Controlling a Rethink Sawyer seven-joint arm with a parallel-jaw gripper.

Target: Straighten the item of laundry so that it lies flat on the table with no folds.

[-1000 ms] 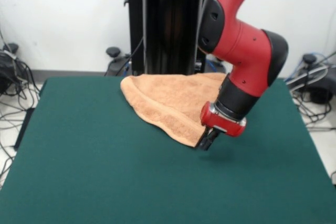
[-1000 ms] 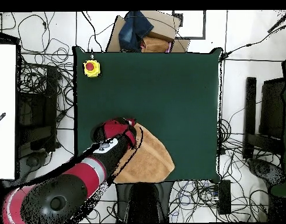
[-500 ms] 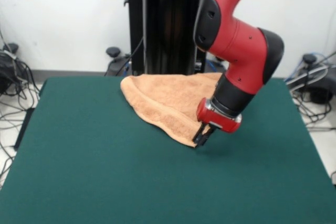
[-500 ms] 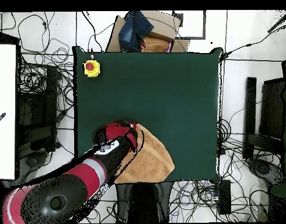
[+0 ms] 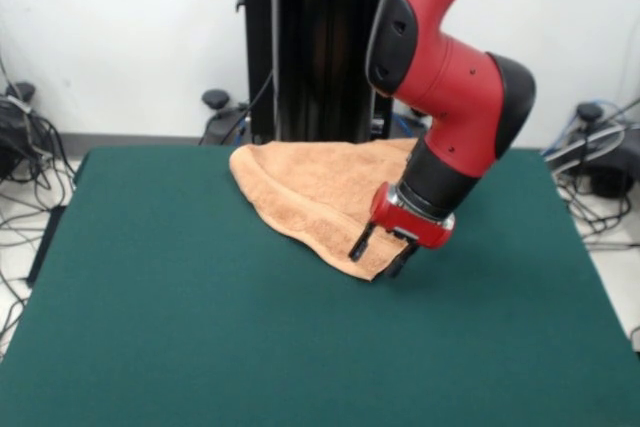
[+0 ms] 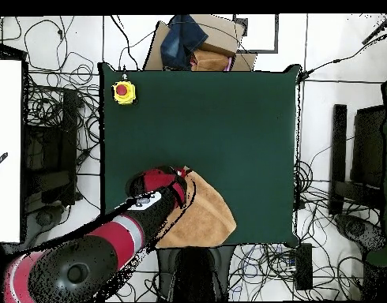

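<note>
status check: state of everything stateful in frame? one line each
end effector: open, fingers straddling the towel's pointed near corner
towel: bunched and folded over, not flat, lying at the table's robot-side edge
table: green top, mostly bare
yellow box with red button: sitting at a table corner away from the towel, nothing touching it

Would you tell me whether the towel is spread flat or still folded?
Folded: the towel lies bunched into a tapered shape with rounded doubled edges at the table's robot-side edge, under the open gripper.
</note>
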